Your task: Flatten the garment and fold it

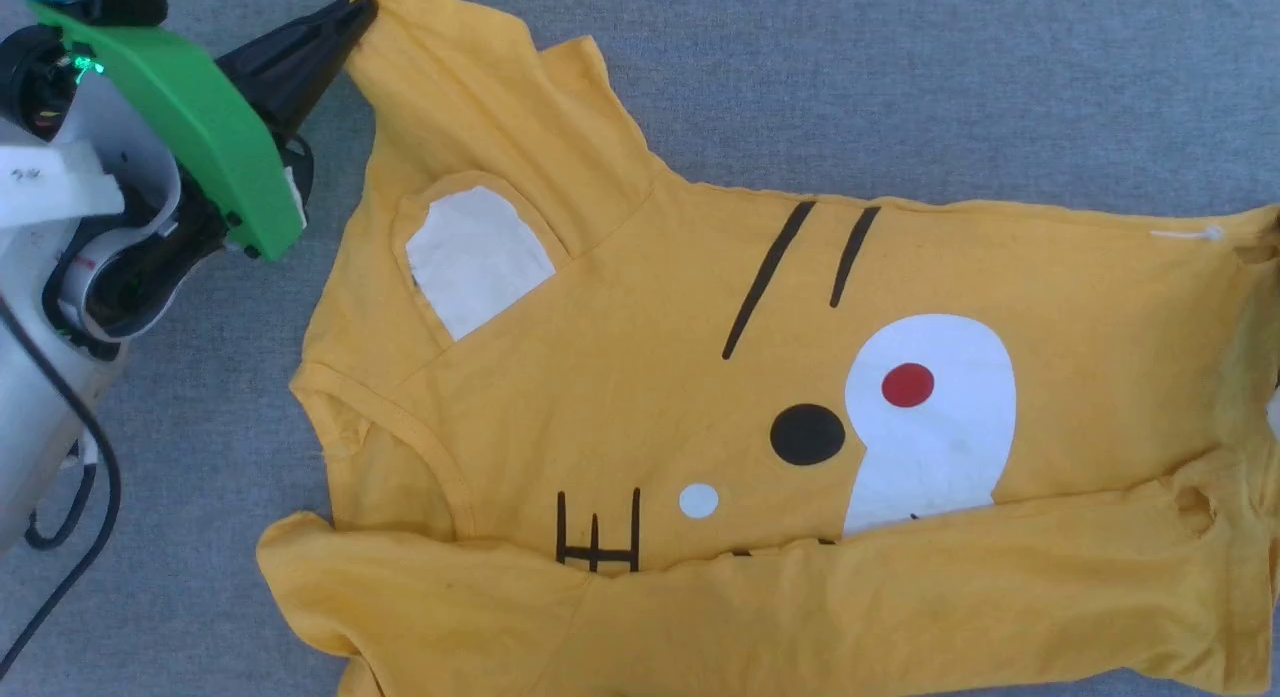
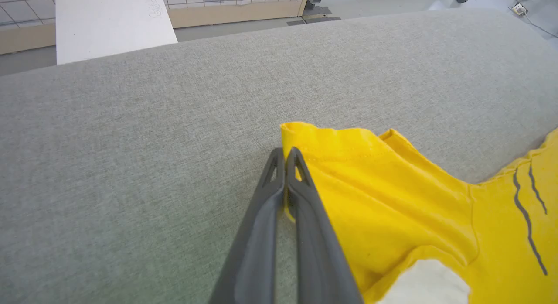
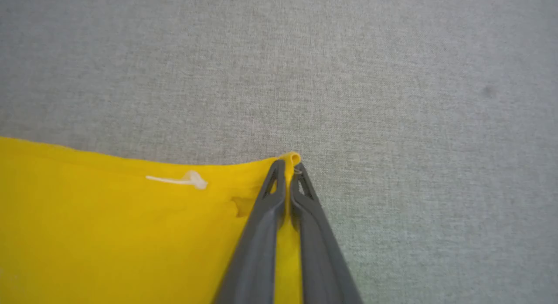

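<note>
Left gripper [image 2: 285, 153] pinching garment [image 1: 620, 397] sleeve, right gripper [image 3: 287, 165] clamped on hem corner

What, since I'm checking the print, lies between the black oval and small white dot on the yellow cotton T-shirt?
Just bare cloth of the yellow cotton T-shirt between black oval and small white dot, per the head view.

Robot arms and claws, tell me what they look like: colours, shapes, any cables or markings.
The left claw is black and tapers to a point. Behind it sit a bright green cover, a pale white forearm with a small scribbled label, and a black cable. Up close, the right claw has two long dark grey fingers with triangular cut-outs near the tips.
</note>
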Available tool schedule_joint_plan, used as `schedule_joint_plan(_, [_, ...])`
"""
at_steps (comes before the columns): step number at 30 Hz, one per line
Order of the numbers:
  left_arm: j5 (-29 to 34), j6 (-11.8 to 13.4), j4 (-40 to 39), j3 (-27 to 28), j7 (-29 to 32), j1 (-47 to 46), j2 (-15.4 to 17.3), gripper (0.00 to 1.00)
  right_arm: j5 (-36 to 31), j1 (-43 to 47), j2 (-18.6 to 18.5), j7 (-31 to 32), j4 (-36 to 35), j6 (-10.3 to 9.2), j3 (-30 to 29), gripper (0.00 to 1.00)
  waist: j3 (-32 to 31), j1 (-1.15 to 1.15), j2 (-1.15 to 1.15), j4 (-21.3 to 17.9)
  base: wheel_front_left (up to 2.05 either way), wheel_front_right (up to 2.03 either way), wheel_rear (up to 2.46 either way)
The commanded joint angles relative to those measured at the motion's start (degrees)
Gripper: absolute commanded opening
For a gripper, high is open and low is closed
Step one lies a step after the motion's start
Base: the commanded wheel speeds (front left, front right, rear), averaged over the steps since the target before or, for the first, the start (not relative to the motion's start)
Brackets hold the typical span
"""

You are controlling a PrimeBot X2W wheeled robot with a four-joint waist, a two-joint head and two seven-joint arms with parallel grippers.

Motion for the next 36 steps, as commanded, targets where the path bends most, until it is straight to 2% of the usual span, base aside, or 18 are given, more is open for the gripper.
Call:
schedule_joint_plan(1, [-0.38,-0.02,-0.93,0.76,-1.78,1.51,1.13,0.0,-0.35,-0.85,-0.09,-1.33,-0.32,-0.09,0.16,0.0,-1.77,0.0,0.0,0.05,0.0,0.0,0.0])
schedule_joint_plan(8, [-2.06,0.11,-7.63,3.88,-11.19,9.5,6.2,0.0,-0.01,2.38,0.46,-4.94,-1.68,-0.09,-0.71,0.0,-7.51,0.0,0.0,0.43,0.0,0.0,0.0])
schedule_joint_plan(13, [-4.21,2.75,-15.1,6.37,-17.58,18.6,10.86,0.0,1.12,6.97,1.27,-7.03,-2.31,-0.09,-2.13,0.0,-12.24,0.0,0.0,1.03,0.0,0.0,0.0])
schedule_joint_plan(21, [-6.47,8.09,-25.7,6.7,-24.26,33.45,15.24,0.0,3.5,15.17,3.23,-9.74,-2.0,-0.09,-3.83,0.0,-18.96,0.0,0.0,2.12,0.0,0.0,0.0])
schedule_joint_plan(27, [-8.75,11.57,-29.07,6.55,-26.19,44.23,15.51,0.0,4.73,20.41,5.64,-11.08,-1.59,-0.09,-4.44,0.0,-20.89,0.0,0.0,2.62,0.0,0.0,0.0])
schedule_joint_plan(32, [-11.49,11.84,-28.47,6.91,-26.67,52.28,13.89,0.0,4.92,24.41,6.57,-12.31,0.24,-0.09,-4.29,0.0,-21.45,0.0,0.0,2.67,0.0,0.0,0.0])
schedule_joint_plan(36, [-11.93,12.31,-26.3,5.01,-26.73,56.85,11.8,0.0,4.97,26.54,6.62,-12.81,2.79,-0.09,-2.49,0.0,-22.27,0.0,0.0,2.34,0.0,0.0,0.0])
